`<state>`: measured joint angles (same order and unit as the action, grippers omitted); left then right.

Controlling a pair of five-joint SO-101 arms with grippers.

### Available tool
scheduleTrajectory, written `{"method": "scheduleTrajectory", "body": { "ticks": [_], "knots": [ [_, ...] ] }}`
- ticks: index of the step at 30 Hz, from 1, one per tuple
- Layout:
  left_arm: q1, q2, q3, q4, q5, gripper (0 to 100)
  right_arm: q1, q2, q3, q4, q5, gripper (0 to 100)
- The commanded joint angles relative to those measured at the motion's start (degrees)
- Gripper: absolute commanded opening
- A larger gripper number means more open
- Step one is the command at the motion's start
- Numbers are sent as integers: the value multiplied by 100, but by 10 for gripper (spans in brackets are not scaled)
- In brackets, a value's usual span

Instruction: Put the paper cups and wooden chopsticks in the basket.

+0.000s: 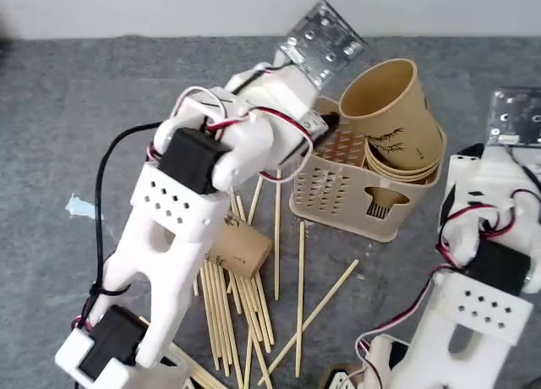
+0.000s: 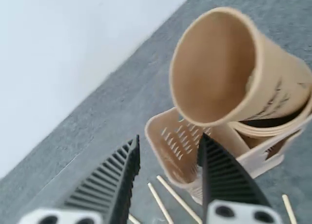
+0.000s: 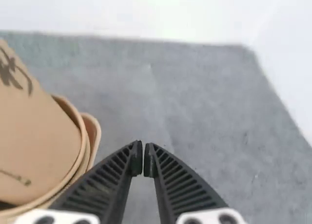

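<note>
Beige plastic with slotted sides, the basket (image 1: 338, 194) stands on the grey table (image 1: 68, 110) between the two arms, and a stack of nested paper cups (image 1: 406, 165) sits inside it. The top cup (image 1: 393, 106) of that stack leans over the rim, its open mouth turned towards the left arm (image 1: 186, 203), which stretches across the table to the basket's near corner. In the left wrist view the left gripper (image 2: 169, 139) has its two ribbed black fingers (image 2: 119, 177) partly open with nothing between them, just short of the basket wall and below the tilted cup's mouth. A further loose cup (image 1: 243, 247) lies on its side on the table, partly under the left arm. Beside and beneath it the wooden chopsticks (image 1: 254, 309) lie scattered on the table in front of the basket, most in a rough bundle and a few splayed out singly towards the basket's foot. The right arm (image 1: 486, 271) stands on the other side of the basket. The right gripper (image 3: 143, 153) has its fingers pressed together, holding nothing, above bare grey table just beside the stacked cups. A small blue scrap (image 1: 80, 207) lies on the table well apart from the basket, on the left arm's side.
</note>
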<state>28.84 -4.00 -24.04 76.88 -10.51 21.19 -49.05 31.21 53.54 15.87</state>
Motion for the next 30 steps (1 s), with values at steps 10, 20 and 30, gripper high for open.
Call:
{"method": "scheduleTrajectory", "body": {
  "ticks": [10,20,30],
  "knots": [
    [-158,782,778,-1705,510,191,22,-207,-167,-470,-26,38],
    [158,404,769,-1881,879,191,-470,-207,668,-831,-9,39],
    [615,-360,796,-1538,853,191,-470,-215,853,-892,-9,39]
  ]
}}
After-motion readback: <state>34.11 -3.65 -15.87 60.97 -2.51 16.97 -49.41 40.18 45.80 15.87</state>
